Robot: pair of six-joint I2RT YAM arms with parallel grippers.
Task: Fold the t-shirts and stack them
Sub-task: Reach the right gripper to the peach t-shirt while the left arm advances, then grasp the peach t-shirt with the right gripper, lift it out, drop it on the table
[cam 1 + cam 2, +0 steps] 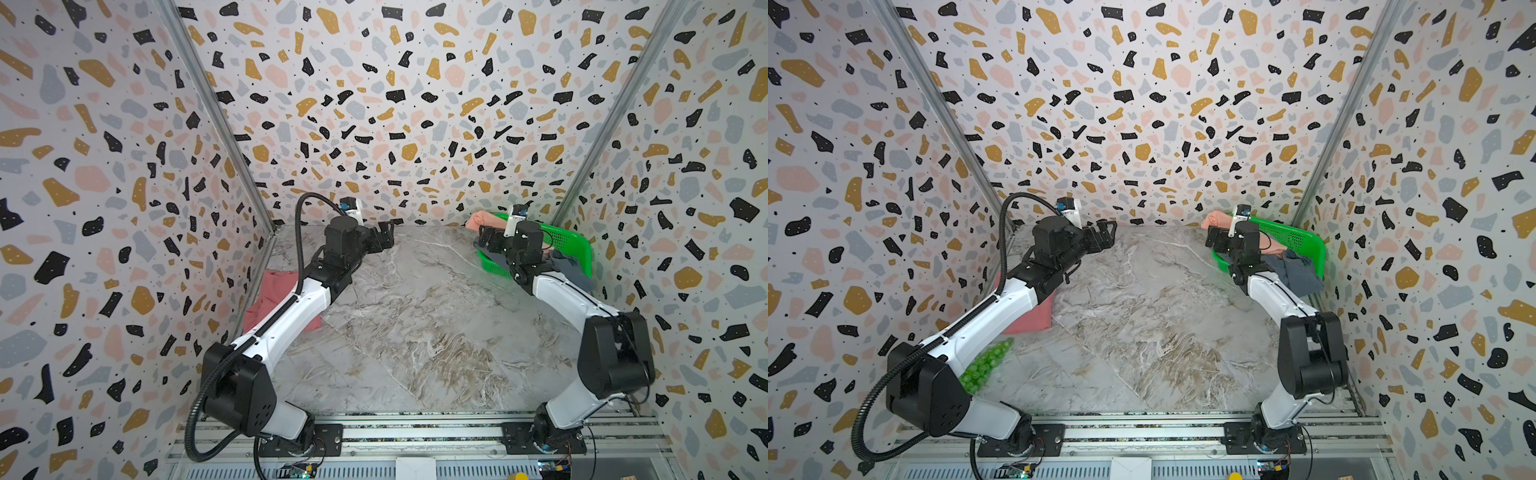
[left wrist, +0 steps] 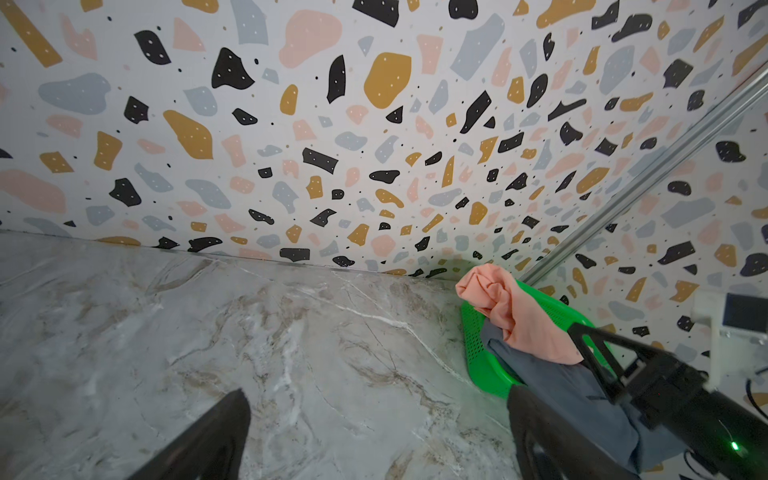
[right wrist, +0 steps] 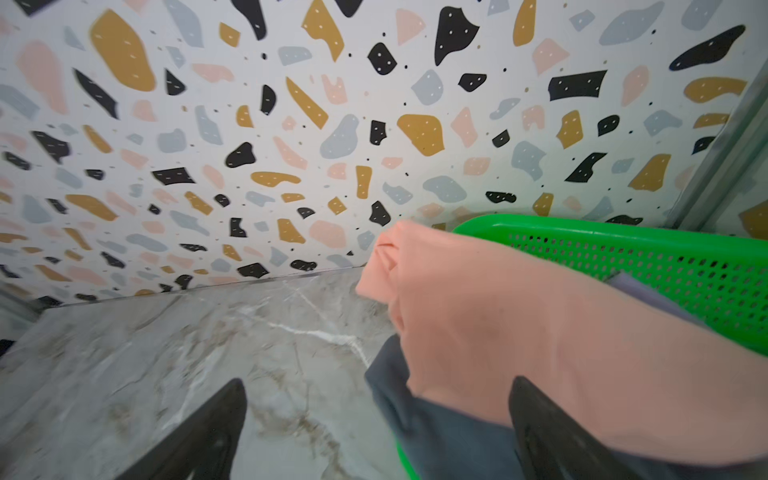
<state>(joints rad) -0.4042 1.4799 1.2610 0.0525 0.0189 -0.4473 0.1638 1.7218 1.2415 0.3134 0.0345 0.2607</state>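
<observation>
A peach-orange t-shirt [image 1: 481, 220] lies bunched over the back-left rim of the green basket [image 1: 571, 241], on top of a slate blue-grey t-shirt [image 1: 571, 270] that spills over the front rim. A sliver of a pale lavender t-shirt [image 3: 648, 291] shows inside the basket. A dusty rose-red t-shirt [image 1: 272, 293] lies folded at the table's left edge, partly under my left arm. My right gripper [image 3: 378, 386] stands open just above the peach and blue-grey shirts, holding nothing. Near the back wall, my left gripper [image 2: 378, 399] hangs open over bare marble.
The basket sits in the back right corner against the patterned walls. A cluster of small green balls [image 1: 984, 365] lies at the front left beside my left arm's base. The marble table [image 1: 415, 324] runs to a metal rail at the front.
</observation>
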